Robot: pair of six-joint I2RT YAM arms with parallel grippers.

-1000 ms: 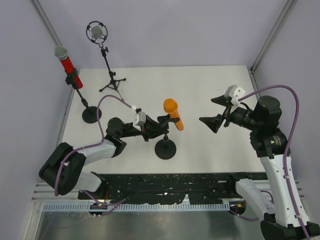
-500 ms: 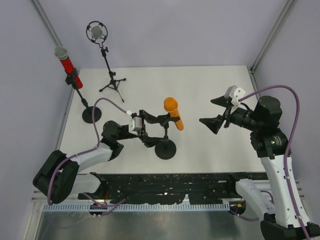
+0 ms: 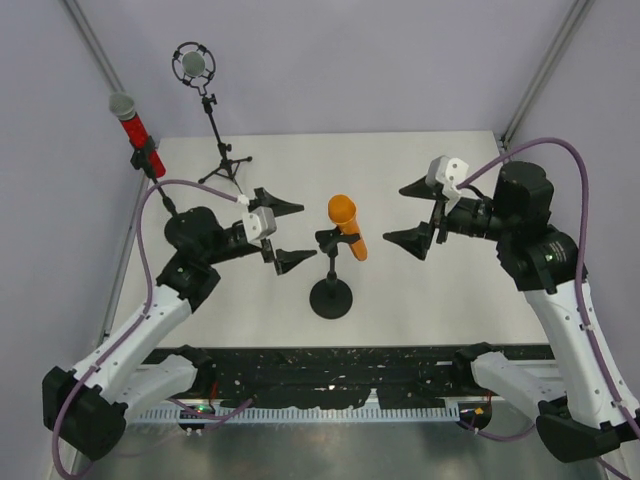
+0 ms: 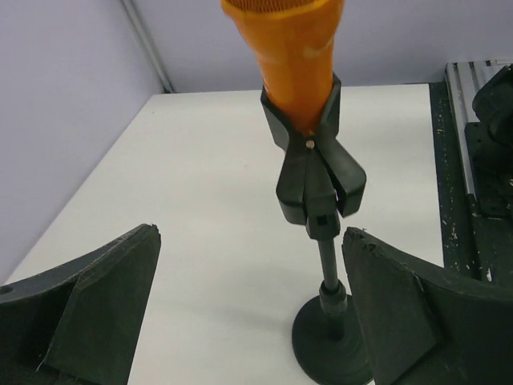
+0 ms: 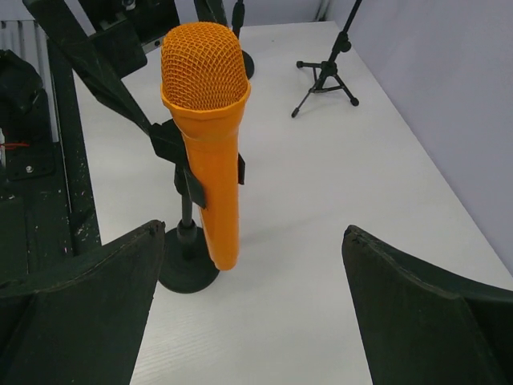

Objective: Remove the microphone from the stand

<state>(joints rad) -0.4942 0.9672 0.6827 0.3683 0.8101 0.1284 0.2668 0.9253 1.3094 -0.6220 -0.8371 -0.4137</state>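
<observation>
An orange microphone (image 3: 345,228) sits tilted in the black clip (image 4: 313,172) of a short stand with a round base (image 3: 331,298), mid-table. My left gripper (image 3: 303,231) hangs open just left of the stand, apart from it. In its wrist view the pole and base (image 4: 333,341) show in front of the wide-apart fingers (image 4: 104,305), the microphone (image 4: 288,56) above. My right gripper (image 3: 395,213) is open to the right of the microphone, a short gap away. Its wrist view shows the mesh head and body (image 5: 210,152) ahead of the empty fingers (image 5: 417,305).
A red microphone (image 3: 128,120) on a round-based stand (image 3: 183,229) is at the back left. A shock-mounted studio microphone (image 3: 193,64) stands on a tripod (image 3: 225,165) behind it. Pale walls close in the left, back and right table edges.
My left gripper was shut by the stand; it has opened wide and drawn back to the left. My right gripper rose slightly and shifted left toward the microphone, still open.
</observation>
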